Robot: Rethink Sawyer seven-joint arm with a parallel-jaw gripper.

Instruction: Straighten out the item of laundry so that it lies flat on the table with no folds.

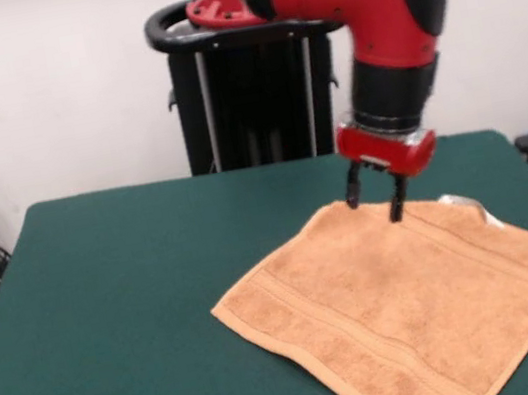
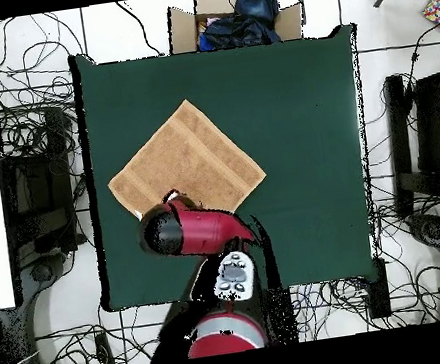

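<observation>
The orange-tan terry towel [image 1: 405, 311] lies spread out as a diamond on the right part of the dark green table [image 1: 111, 314], with woven border bands and a small white tag [image 1: 468, 204] at its far right edge. It looks flat, with its near edge slightly wavy. My gripper [image 1: 374, 199] is open, its two black fingers just above the towel's far corner, with nothing held. In the overhead view the towel [image 2: 186, 160] lies left of the table's [image 2: 299, 139] middle, and the red arm [image 2: 185, 230] covers its corner nearest the robot and hides the gripper.
The black pedestal [image 1: 251, 88] stands behind the table's far edge. Cables lie on the floor around the table [image 2: 26, 137]. A cardboard box with dark cloth [image 2: 236, 16] sits beyond the table's far side in the overhead view.
</observation>
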